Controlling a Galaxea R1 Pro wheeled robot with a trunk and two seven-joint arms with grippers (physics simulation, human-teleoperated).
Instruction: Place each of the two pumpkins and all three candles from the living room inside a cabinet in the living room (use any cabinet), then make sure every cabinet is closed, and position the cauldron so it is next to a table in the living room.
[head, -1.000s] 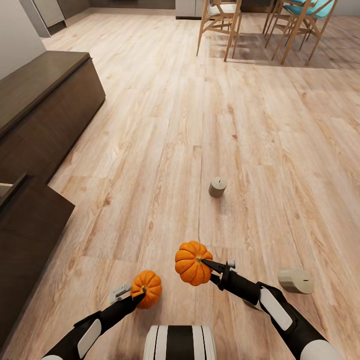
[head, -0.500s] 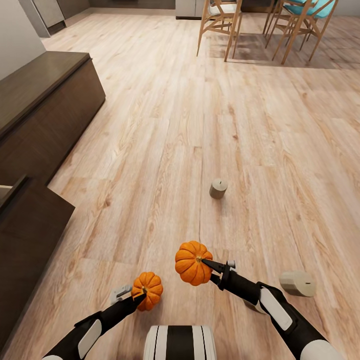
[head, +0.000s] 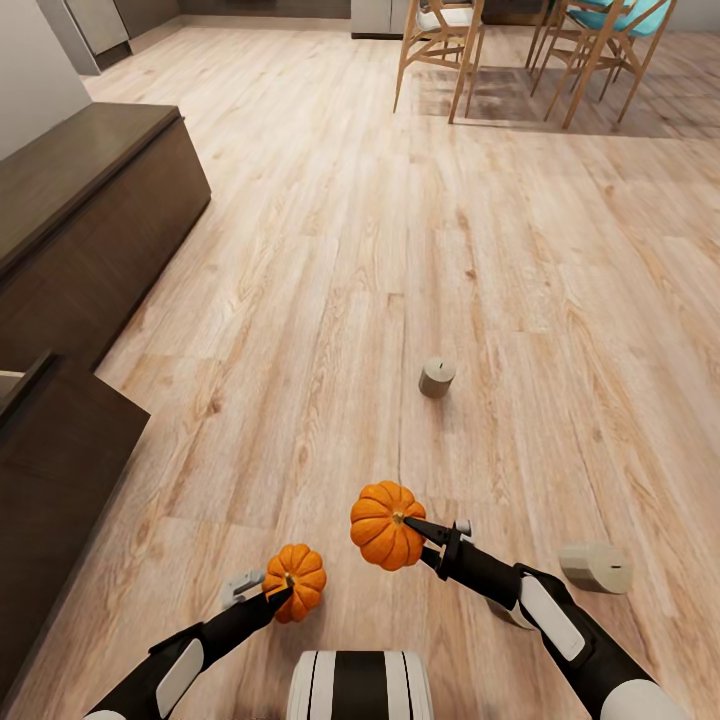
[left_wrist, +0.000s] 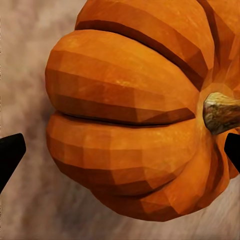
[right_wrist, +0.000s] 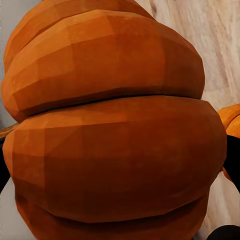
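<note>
Two orange pumpkins show in the head view. One pumpkin (head: 383, 527) hangs above the floor with my right gripper (head: 408, 521) shut on it; in the right wrist view this pumpkin (right_wrist: 115, 130) sits deep between the fingers. The other pumpkin (head: 297, 583) rests on the floor at the tips of my open left gripper (head: 277, 592). The left wrist view shows floor between one fingertip (left_wrist: 10, 155) and that pumpkin (left_wrist: 130, 115). One candle (head: 436, 377) stands upright further ahead. Another candle (head: 595, 567) lies on its side at the right. The dark cabinet (head: 100, 230) runs along the left. The table and cauldron are out of view.
A pulled-out dark drawer front (head: 60, 450) juts from the cabinet at the near left. Wooden dining chairs (head: 440, 45) stand far ahead. A beige shape (head: 508, 613) lies mostly hidden under my right forearm. Open wood floor (head: 330, 300) stretches between.
The floor, both candles and the left pumpkin slid slightly down the picture together over the second, a small camera shift. The right pumpkin and both arms held their places.
</note>
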